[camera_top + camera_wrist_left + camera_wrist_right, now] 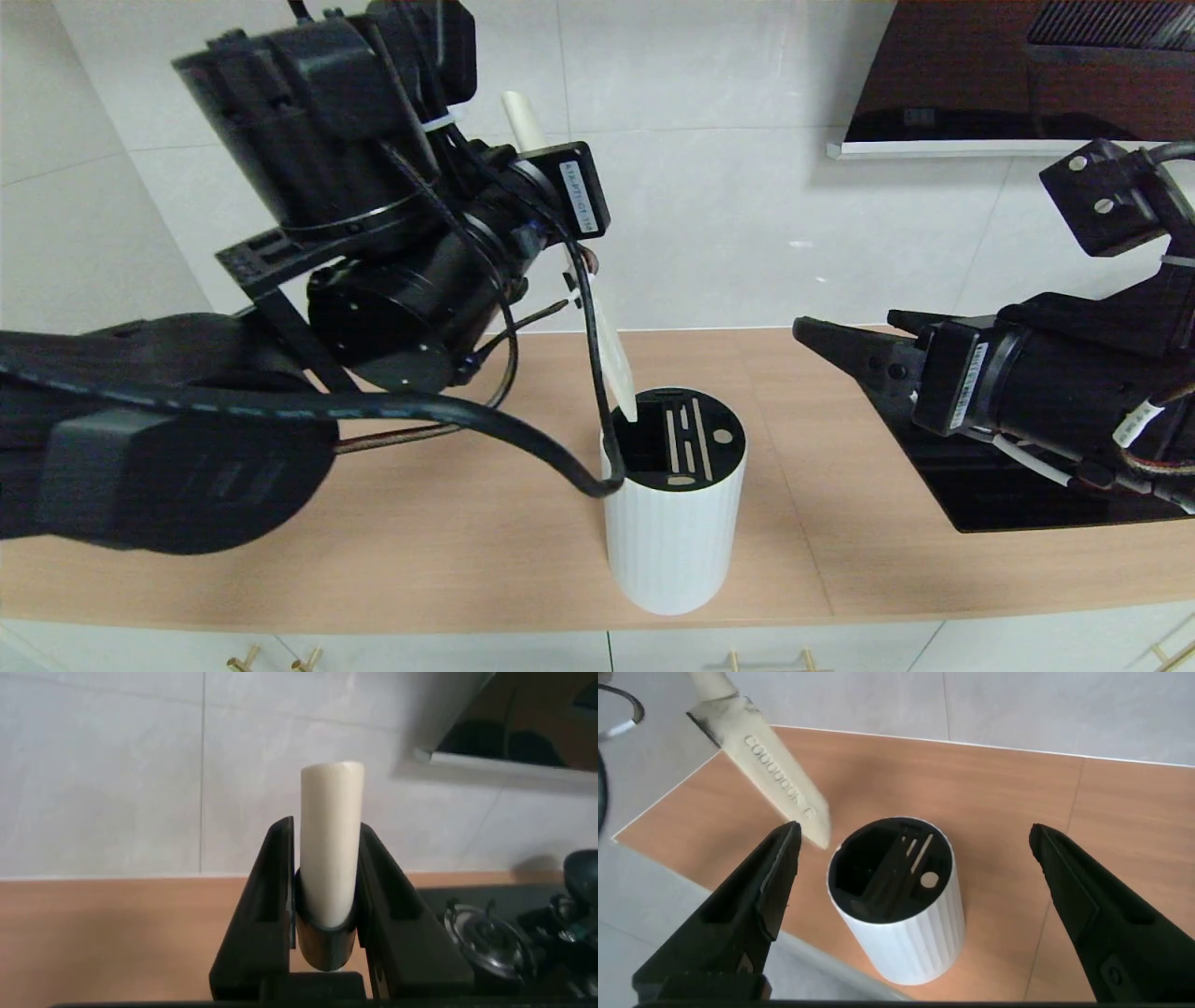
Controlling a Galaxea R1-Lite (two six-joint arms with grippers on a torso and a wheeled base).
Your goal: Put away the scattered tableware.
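On the wooden counter (420, 551), a little toward 6 o'clock from the middle of my head view, I see a white ribbed utensil holder (672, 541) standing upright. Its black lid has one large opening on the 9 o'clock side, with narrow slots and small round holes beside it. My left gripper (329, 859) is closed on the handle of a cream-coloured knife (616, 364), one finger pressed to each side of the handle, whose rounded end sticks out beyond the fingers. The knife hangs blade down and tilted, its handle leaning off toward 11 o'clock from the holder. Its tip is at the rim of the large opening, on the 10 o'clock side of the lid. I cannot tell whether the tip has passed below the rim or only touches it. My right gripper (840, 345) is at 3 o'clock from the holder, well apart from it, raised above the near corner of a black cooktop (1008, 504) set into the counter. Its fingers are spread wide with nothing between them, and its wrist camera looks down on the holder framed between the two fingers. A dark range hood (1018, 75) hangs on the pale tiled wall at 1 o'clock.
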